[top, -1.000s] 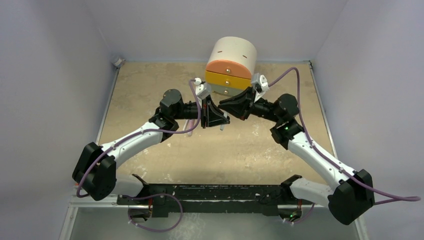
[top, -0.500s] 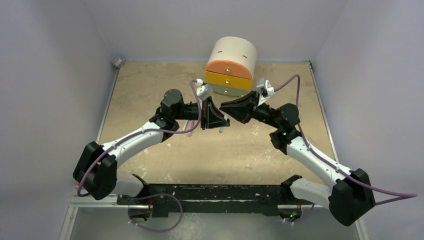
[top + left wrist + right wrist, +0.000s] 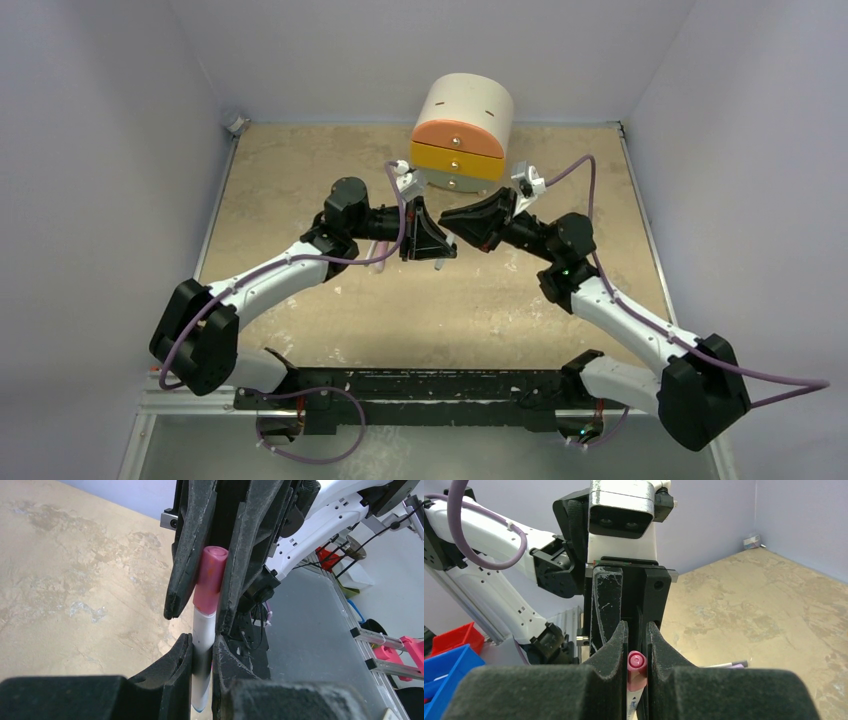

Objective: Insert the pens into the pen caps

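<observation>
- The left pincer (image 3: pixel 202 642) was pinching a white pen (image 3: pixel 204 630) by its middle.
- The right pincer (image 3: pixel 637 627) was pinching a pink cap (image 3: pixel 636 672) between its two black fingers.
- The two pincers met tip to tip, up in the air over the middle of the tan table (image 3: pixel 300 170).
- In the left wrist view, the pink cap sat on the top end of the white pen. The pen ran straight down from the cap into the left pincer.
- How far the pen went into the cap could not be seen.
- The low end of the pen poked out under the left pincer in the top view.
- Another pen (image 3: pixel 729 665) lay flat on the table, under the left arm.
- A round cream box (image 3: pixel 462 130) with an orange drawer and a yellow drawer stood at the back of the table, just behind both pincers.
</observation>
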`<action>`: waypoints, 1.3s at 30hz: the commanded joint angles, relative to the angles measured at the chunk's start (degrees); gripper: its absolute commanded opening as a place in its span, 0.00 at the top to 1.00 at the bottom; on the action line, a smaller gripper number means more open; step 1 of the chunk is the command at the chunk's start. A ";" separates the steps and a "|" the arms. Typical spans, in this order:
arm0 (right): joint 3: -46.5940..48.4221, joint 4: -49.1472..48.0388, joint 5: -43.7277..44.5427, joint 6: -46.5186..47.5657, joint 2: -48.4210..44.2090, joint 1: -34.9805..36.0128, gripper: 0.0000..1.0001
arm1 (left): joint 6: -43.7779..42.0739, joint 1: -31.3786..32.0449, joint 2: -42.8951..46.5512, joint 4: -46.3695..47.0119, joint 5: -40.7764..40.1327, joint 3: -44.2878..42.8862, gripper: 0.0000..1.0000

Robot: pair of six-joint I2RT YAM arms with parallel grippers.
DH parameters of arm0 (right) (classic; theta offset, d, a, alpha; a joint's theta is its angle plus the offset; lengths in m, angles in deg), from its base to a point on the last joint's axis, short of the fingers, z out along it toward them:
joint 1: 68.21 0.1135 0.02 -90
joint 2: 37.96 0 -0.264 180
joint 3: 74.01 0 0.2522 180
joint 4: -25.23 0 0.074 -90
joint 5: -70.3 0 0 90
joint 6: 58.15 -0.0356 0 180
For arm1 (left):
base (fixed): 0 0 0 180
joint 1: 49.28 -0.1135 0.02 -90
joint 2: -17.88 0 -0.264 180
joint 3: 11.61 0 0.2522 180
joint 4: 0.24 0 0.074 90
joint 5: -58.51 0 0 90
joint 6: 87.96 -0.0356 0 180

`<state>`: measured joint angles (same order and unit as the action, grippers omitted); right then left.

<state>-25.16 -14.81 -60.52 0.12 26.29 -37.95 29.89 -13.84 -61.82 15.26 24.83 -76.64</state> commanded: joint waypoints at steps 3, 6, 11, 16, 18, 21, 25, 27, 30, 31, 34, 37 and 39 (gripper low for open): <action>-9.09 20.76 -18.57 -3.48 3.48 5.77 1.00 | 1.29 -4.50 3.96 24.71 -15.19 -8.88 1.00; -10.05 17.79 -17.76 -5.88 4.26 7.96 1.00 | 1.70 -4.51 3.53 25.33 -15.38 -9.13 1.00; -13.62 6.71 -18.11 -13.42 6.75 10.89 1.00 | 0.77 -4.59 3.67 25.06 -16.29 -9.16 1.00; -15.39 1.38 -18.43 -17.10 9.25 12.44 1.00 | 0.08 -4.96 3.52 24.23 -16.12 -9.82 1.00; -14.44 6.34 -17.68 -14.13 8.83 12.45 1.00 | -0.02 -5.40 3.92 24.03 -16.14 -9.82 1.00; -13.33 10.01 -17.34 -11.47 7.04 12.45 1.00 | -0.16 -5.86 4.38 23.39 -15.70 -9.97 1.00; -9.95 15.96 -14.37 -8.93 3.80 11.97 1.00 | -0.26 -5.84 4.24 21.84 -13.79 -9.74 1.00; -7.66 18.30 -10.58 -8.12 1.47 11.33 1.00 | -0.94 -5.83 4.14 19.17 -11.87 -9.52 1.00; -4.92 19.96 -4.07 -7.91 -2.77 8.41 1.00 | -4.15 -5.87 4.52 12.21 -9.20 -8.33 1.00; -4.12 20.15 -2.16 -8.01 -3.94 6.78 1.00 | -5.16 -5.83 4.92 10.53 -8.94 -7.30 1.00; -3.78 14.53 0.38 -11.70 -6.26 0.36 1.00 | -4.44 -5.76 6.30 11.35 -11.33 -1.49 1.00; -0.83 9.55 0.45 -13.92 -5.29 -3.49 0.92 | 2.11 -5.46 5.44 21.24 -11.60 5.50 1.00; 1.98 8.51 0.96 -13.83 -4.25 -4.48 0.77 | 4.12 -5.14 4.71 23.20 -13.21 8.54 1.00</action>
<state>-26.34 -9.32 -52.87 -11.00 20.91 -40.26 29.46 -15.81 -58.79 22.01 22.60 -72.03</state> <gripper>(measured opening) 0.142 0.119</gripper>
